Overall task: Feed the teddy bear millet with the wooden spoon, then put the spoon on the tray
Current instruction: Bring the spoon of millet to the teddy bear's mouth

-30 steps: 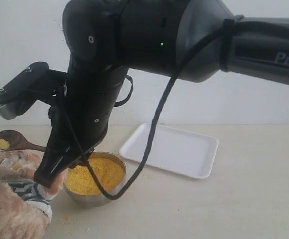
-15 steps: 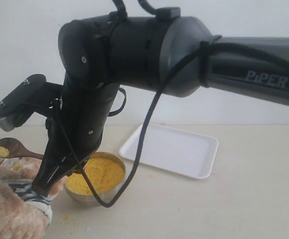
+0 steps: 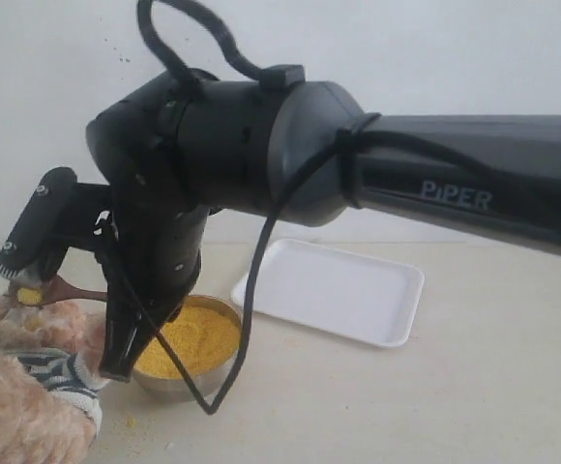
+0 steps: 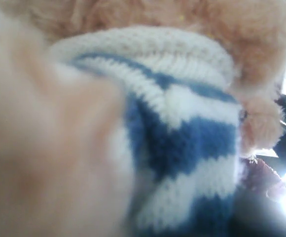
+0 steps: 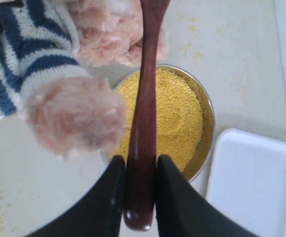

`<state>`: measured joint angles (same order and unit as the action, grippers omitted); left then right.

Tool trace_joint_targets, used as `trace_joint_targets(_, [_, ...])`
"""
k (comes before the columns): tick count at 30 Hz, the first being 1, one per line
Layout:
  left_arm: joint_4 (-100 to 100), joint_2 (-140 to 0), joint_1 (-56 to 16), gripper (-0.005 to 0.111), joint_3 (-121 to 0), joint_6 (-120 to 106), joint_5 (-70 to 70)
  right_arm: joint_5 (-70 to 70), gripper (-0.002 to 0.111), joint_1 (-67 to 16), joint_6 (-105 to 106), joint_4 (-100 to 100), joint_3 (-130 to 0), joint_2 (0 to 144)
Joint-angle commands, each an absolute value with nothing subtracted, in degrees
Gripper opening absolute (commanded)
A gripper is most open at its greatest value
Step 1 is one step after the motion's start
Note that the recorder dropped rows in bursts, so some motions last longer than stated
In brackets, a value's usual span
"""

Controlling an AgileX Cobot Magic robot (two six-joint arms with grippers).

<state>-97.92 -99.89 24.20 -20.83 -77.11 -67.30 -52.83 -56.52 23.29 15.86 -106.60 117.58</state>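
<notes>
The teddy bear [image 3: 19, 406] sits at the lower left in its striped shirt [image 5: 29, 54], one paw [image 5: 74, 118] near the bowl. My right gripper [image 3: 121, 353] reaches across from the right and is shut on the wooden spoon's handle [image 5: 145, 98]. The spoon's bowl [image 3: 37, 290] holds a little millet and sits right at the bear's head. More millet [image 3: 198, 333] fills the metal bowl [image 5: 208, 123] beside the bear. The white tray [image 3: 339, 290] lies behind and to the right of the bowl. The left wrist view shows only blurred bear fur and shirt [image 4: 192, 133]; the left gripper is hidden.
Spilled grains [image 3: 131, 420] dot the beige table in front of the bowl and near the bear. The right arm's thick body and cable [image 3: 251, 290] hang over the bowl and the tray's near corner. A white wall stands behind.
The right arm has swung lower and to the left. The spoon's bowl has dropped from above the bear's head down onto it.
</notes>
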Motion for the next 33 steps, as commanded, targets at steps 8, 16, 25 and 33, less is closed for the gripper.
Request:
trace_joint_targets(8, [-98.1,-99.3,24.1,0.004,-20.6,-77.6,-69.1,-54.0,0.000,-63.2,20.2,33.0,-106.7,118.6])
trace_joint_targets(16, [-98.1,-99.3,24.1,0.004,-20.6,-77.4,-69.6,-61.5,0.000,-64.5,16.0,40.2,-106.7,118.6])
trace_joint_targets(25, [-98.5,-99.3,24.1,0.004,-20.6,-77.6,-69.6,-68.3,0.000,-64.6,11.9,43.0,-106.7,118.6])
trace_joint_targets(33, [-98.5,-99.3,24.1,0.004,-20.6,-77.6,-69.6,-68.2,0.000,-65.1,12.5,43.8,-106.7,118.0])
